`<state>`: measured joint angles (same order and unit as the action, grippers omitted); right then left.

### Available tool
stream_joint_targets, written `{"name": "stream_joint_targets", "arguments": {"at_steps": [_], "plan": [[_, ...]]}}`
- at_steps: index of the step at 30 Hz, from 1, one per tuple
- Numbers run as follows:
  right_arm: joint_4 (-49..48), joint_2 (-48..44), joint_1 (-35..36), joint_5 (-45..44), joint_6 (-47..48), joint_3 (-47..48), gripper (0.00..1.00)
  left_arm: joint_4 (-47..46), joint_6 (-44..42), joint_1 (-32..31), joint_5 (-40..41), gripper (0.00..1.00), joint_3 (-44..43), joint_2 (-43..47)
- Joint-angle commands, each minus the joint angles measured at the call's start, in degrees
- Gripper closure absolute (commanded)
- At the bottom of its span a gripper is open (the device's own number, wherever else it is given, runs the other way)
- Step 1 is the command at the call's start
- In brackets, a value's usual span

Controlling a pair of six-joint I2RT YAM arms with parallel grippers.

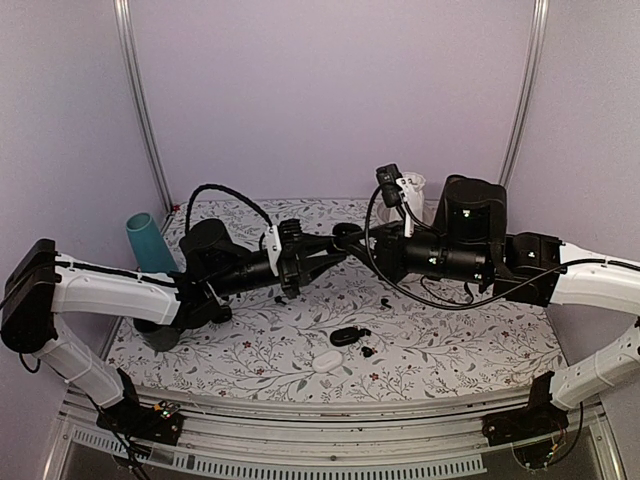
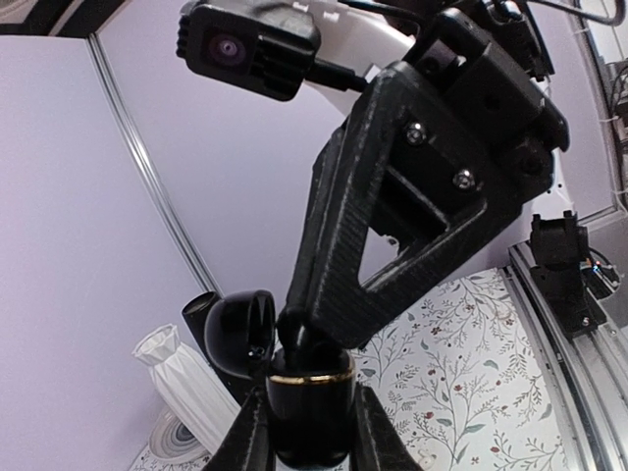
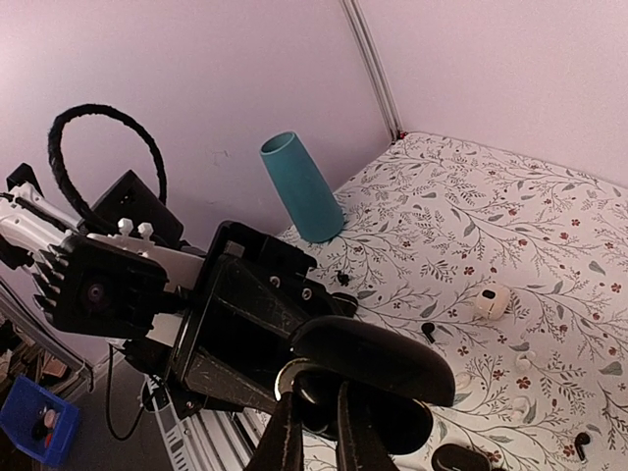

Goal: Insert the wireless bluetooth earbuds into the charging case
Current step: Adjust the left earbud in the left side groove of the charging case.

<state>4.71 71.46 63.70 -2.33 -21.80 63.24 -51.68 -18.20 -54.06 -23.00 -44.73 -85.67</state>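
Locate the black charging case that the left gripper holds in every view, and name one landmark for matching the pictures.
Top external: the black charging case sits at the centre of the picture.
Left wrist: bottom centre, gold-ringed, with its lid open to the left.
Right wrist: bottom centre, showing its glossy black shell.
Shared landmark: the floral table cover appears in all three views.

Charging case (image 1: 347, 235) hung above table (image 1: 470, 340) centre between left gripper (image 2: 312, 437) and right gripper (image 3: 316, 442); cup (image 1: 148, 243) stood far left, vase (image 1: 410, 190) rear right, second case (image 1: 346, 336) and third case (image 1: 326, 362) before centre.
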Motion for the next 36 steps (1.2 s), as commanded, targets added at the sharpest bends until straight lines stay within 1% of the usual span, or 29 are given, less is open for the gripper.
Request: {"name": "stream_joint_targets", "arguments": {"at_steps": [1, 9, 16, 17, 20, 24, 25, 26, 31, 36], "plan": [[-1.14, -1.23, 0.35, -1.29, -1.95, -0.77, 0.94, -1.86, -0.21, -1.04, 1.20, 1.00, -0.62, -0.63], [-1.10, -3.69, -1.62, -1.54, -5.99, -2.44, 0.95, -3.44, -0.22, -1.04, 3.85, 1.00, 0.13, -0.40], [-0.82, -4.95, -3.45, -0.23, -8.29, -3.74, 0.94, -3.95, -0.21, -1.03, 4.20, 1.00, 0.60, -0.20], [-0.99, -4.86, -3.49, 0.35, -8.29, -3.62, 0.93, -3.94, -0.21, -1.04, 4.13, 1.00, 0.53, -0.25], [-2.41, -4.71, -3.50, 2.62, -7.67, -3.64, 0.86, -3.70, -0.20, -1.04, 3.87, 1.00, 0.31, -0.51], [-3.31, -4.04, -3.50, 5.18, -6.40, -3.00, 0.82, -3.16, -0.05, -1.04, 3.64, 1.00, -0.12, -0.79], [-3.32, -3.72, -3.54, 5.63, -6.06, -2.73, 0.77, -3.02, -0.01, -1.04, 3.48, 1.00, -0.22, -0.90], [-3.18, -3.35, -3.50, 5.93, -5.65, -2.35, 0.76, -2.99, -0.03, -1.04, 3.27, 1.00, -0.31, -0.90], [-2.46, -1.54, -3.50, 6.06, -4.58, -0.56, 0.73, -2.81, 0.25, -1.04, 2.41, 1.00, -0.53, -1.08], [-2.69, -0.55, -3.50, 5.00, -4.64, -0.08, 0.72, -2.21, 0.22, -1.04, 1.48, 1.00, -0.62, -1.00]]}}
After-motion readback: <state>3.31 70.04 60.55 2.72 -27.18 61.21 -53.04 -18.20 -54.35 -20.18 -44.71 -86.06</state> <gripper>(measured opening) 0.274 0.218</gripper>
